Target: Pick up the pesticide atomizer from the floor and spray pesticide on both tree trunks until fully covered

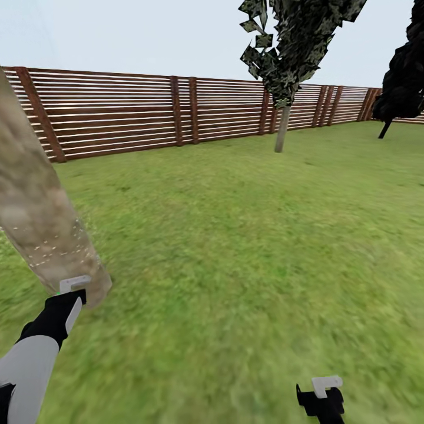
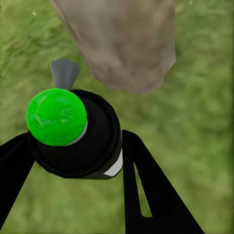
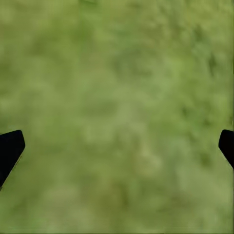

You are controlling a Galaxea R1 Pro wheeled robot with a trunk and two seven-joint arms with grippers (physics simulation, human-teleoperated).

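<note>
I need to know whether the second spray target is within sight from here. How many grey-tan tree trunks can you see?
2. One tree trunk stands close at the left, right in front of the left gripper, with white specks on it. The other trunk stands far off by the fence.

One high lookout over the lawn, two close views down at the grass.

The head view looks forward and down across the blurry green grass (image 1: 235,247) to the reddish-brown slatted wooden fence (image 1: 118,112). The left wrist view sits close to the thick mottled grey-beige tree trunk (image 2: 122,39), shared with the head view (image 1: 35,212). The right wrist view faces grass (image 3: 117,117) closely.
</note>
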